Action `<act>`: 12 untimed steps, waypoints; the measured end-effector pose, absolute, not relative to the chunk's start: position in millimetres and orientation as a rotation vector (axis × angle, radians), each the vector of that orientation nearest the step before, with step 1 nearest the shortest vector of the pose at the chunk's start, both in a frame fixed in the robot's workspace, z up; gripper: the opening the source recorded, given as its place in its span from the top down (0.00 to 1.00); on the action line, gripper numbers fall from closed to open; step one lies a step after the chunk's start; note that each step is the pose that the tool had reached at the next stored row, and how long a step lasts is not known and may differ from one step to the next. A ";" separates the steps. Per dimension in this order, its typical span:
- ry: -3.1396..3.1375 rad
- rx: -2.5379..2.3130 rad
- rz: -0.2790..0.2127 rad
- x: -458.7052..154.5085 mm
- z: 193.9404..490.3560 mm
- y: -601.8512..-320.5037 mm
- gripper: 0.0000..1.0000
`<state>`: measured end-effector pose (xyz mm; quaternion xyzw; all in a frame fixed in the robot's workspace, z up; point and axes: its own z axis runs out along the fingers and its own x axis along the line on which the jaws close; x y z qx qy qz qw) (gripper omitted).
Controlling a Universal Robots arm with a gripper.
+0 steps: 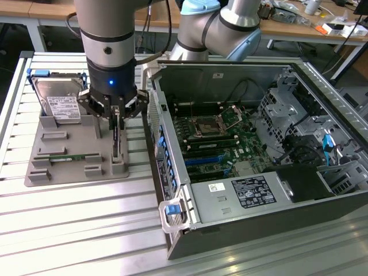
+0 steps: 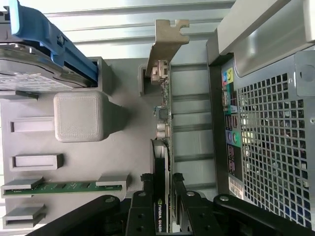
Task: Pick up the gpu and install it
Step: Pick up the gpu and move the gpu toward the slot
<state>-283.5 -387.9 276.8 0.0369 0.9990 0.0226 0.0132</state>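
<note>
The gpu is a slim black card standing on edge in a slot of the grey holder tray. In the wrist view the gpu runs away from the camera to its silver bracket. My gripper hangs straight over it, and its black fingers press both faces of the card's near end. The gripper is shut on the gpu, which still rests in the holder.
A silver hard drive with a blue bracket and a green memory stick sit in the same tray. The open computer case lies at the exterior view's right, its wall close beside the gripper, motherboard exposed.
</note>
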 end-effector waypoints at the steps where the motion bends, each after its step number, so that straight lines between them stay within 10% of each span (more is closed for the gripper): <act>1: 3.112 0.115 0.071 -283.5 279.4 -387.9 0.74; 12: 3.112 0.115 0.074 -283.5 311.9 -387.9 0.74</act>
